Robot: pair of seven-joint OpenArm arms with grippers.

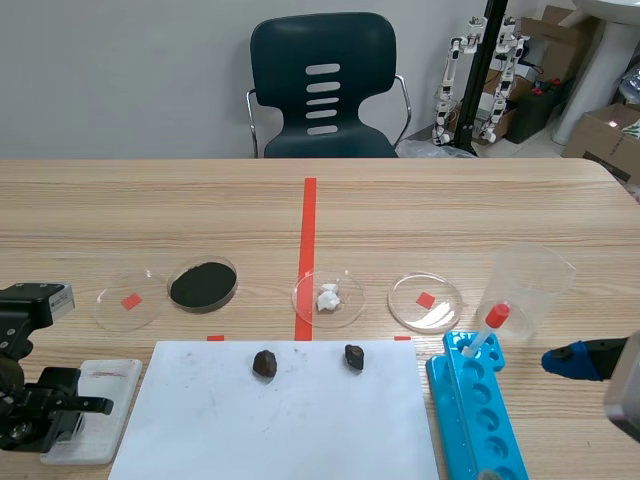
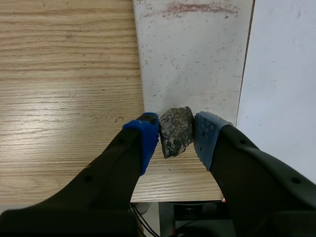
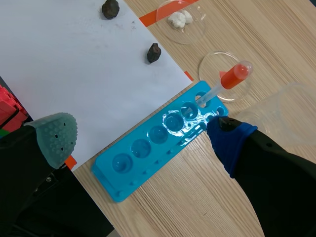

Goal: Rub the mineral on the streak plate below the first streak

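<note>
Scene view: mineral hidden behind the left arm (image 1: 20,400), streak plate (image 1: 105,400) partly covered. Left wrist view: left end effector (image 2: 177,139) clamps the dark speckled mineral (image 2: 175,127) between its blue pads, at the plate's near edge. The reddish streak (image 2: 197,8) is at the far end, well apart. Mineral-to-plate contact unclear. Right end effector (image 3: 143,140) spread wide over the blue well tray (image 3: 153,158).
</note>
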